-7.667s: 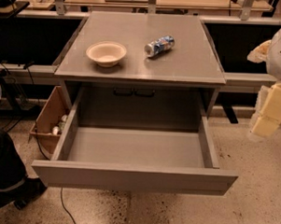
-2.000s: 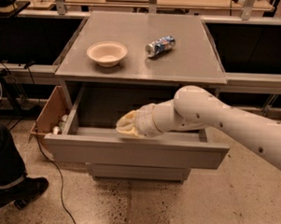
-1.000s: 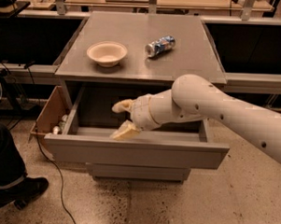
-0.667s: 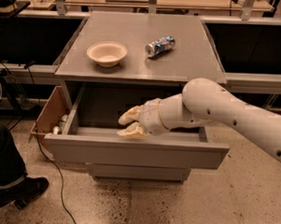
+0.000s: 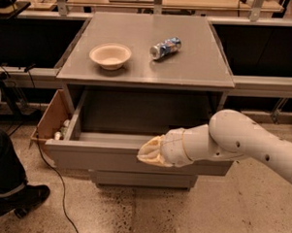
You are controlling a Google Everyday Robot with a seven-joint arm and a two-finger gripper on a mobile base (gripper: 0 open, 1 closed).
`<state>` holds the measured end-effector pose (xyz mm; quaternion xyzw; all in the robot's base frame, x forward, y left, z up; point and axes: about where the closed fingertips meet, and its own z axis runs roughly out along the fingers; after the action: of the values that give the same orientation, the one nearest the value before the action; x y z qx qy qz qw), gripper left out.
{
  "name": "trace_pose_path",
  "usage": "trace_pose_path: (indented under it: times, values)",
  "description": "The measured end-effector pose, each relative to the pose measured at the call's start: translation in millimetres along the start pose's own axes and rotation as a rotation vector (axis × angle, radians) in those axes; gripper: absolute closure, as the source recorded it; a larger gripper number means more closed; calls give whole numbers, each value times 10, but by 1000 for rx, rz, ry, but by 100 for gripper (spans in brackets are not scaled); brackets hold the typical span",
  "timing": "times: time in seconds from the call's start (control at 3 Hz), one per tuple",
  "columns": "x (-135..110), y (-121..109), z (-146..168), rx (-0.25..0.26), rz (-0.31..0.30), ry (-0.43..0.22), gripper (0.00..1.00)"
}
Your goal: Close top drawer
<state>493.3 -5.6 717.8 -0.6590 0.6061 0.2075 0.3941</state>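
The top drawer (image 5: 95,157) is a wide grey metal drawer with a plain front. It stands partly pulled out of the grey cabinet (image 5: 196,67), and its inside looks empty. My gripper (image 5: 147,152), cream-coloured on a white arm, is at the top edge of the drawer front, just right of its middle. It overlaps the front panel and comes in from the right. A shorter grey drawer front (image 5: 143,179) shows below.
A beige bowl (image 5: 110,55) and a can (image 5: 165,47) lie on the cabinet top. An open cardboard box (image 5: 48,121) leans against the cabinet's left side. A person's leg and shoe (image 5: 16,200) and a floor cable are at the lower left.
The drawer has gone from fully open to partly open. My gripper has moved from inside the drawer out to its front edge, toward the camera.
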Motion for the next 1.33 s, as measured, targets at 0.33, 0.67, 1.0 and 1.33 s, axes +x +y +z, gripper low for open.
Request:
trace_pose_path:
  times: [0.33,0.67,1.0,1.33]
  values:
    - [0,0,0,0,0,0,100]
    - [99,16,70,28,28,-17,100]
    - [293,103,155,87,62,-26,100]
    - [399,121,219,112,65,-30,100]
